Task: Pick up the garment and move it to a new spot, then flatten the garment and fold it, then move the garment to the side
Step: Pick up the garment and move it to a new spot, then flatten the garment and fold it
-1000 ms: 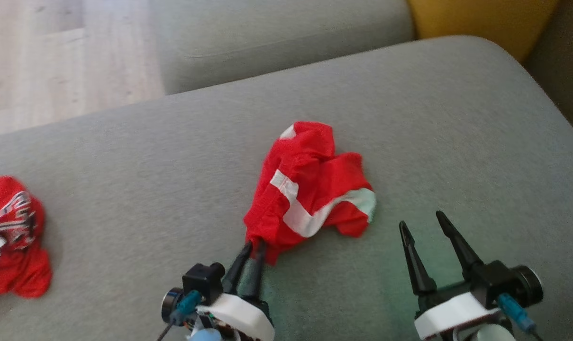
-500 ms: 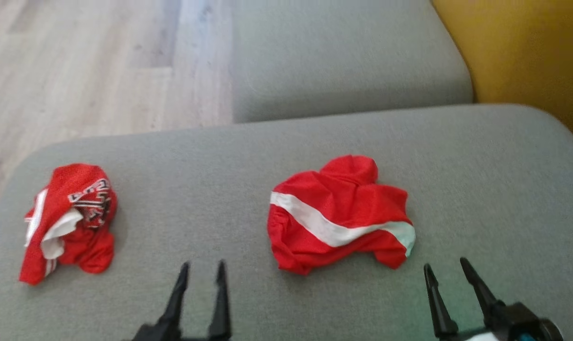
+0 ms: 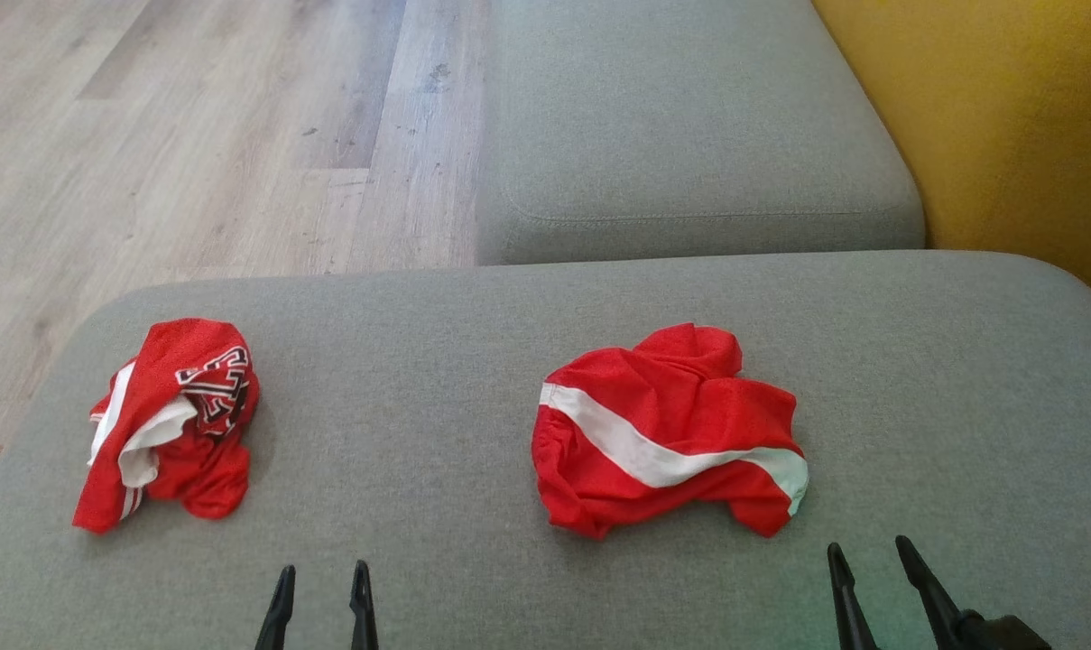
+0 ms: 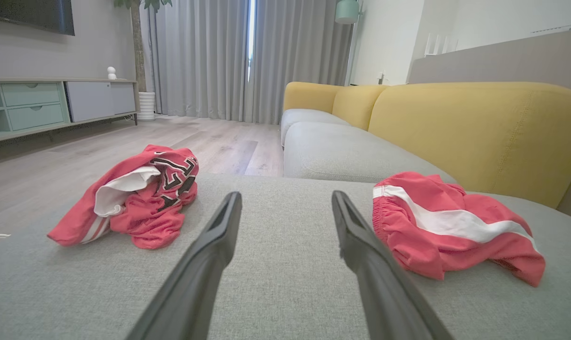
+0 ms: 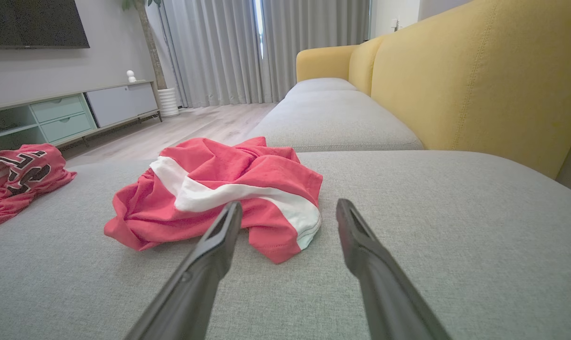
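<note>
A crumpled red garment with a white stripe [image 3: 667,431] lies in the middle of the grey sofa seat [image 3: 419,424]; it also shows right of my left fingers as the garment [image 4: 448,226] and ahead-left of my right fingers as the garment [image 5: 219,193]. My left gripper [image 3: 322,578] stands open at the bottom edge, left of the garment and apart from it, holding nothing; its open jaws frame bare cushion at the left gripper [image 4: 285,200]. My right gripper [image 3: 868,553] is open below the garment's right end, with the right gripper [image 5: 289,208] just short of the cloth.
A second red garment with black-and-white lettering [image 3: 171,420] lies bunched near the seat's left edge. A second grey cushion [image 3: 689,135] stands beyond, a yellow backrest [image 3: 1005,126] to the right, wooden floor [image 3: 193,135] at the left. A low cabinet [image 4: 39,104] stands across the room.
My left gripper has let go of the striped garment, opened and drawn back left. The garment now lies loose on the seat. The head camera has swung, bringing the lettered garment into fuller view.
</note>
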{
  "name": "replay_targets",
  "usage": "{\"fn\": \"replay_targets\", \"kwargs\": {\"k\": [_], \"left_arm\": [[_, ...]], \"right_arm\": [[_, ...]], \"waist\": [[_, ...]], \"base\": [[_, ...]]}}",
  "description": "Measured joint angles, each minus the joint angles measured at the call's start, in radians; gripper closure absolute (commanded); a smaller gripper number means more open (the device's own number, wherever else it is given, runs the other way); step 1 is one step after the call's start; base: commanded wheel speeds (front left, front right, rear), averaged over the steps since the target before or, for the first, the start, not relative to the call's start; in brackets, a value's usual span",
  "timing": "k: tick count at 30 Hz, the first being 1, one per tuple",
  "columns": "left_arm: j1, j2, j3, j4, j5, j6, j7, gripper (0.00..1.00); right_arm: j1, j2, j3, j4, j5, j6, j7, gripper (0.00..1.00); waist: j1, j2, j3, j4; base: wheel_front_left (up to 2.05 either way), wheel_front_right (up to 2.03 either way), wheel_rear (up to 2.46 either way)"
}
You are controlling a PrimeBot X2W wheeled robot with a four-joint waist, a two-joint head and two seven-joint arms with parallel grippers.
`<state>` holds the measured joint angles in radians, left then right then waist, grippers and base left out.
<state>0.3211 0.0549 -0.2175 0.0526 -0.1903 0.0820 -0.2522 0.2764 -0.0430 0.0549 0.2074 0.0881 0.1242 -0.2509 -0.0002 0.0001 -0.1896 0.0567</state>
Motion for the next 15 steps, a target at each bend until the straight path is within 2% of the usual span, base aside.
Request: {"fn": "replay_targets", "kwargs": {"k": [15], "left_arm": [[0.000,0.000,0.001,0.028,0.071,0.012,0.000,0.00]], "right_arm": [[0.000,0.000,0.000,0.010,0.007,0.000,0.000,0.00]], "waist": [[0.0002,0.0000,0.002,0.000]], "base": [[0.00,0.00,0.00]]}}
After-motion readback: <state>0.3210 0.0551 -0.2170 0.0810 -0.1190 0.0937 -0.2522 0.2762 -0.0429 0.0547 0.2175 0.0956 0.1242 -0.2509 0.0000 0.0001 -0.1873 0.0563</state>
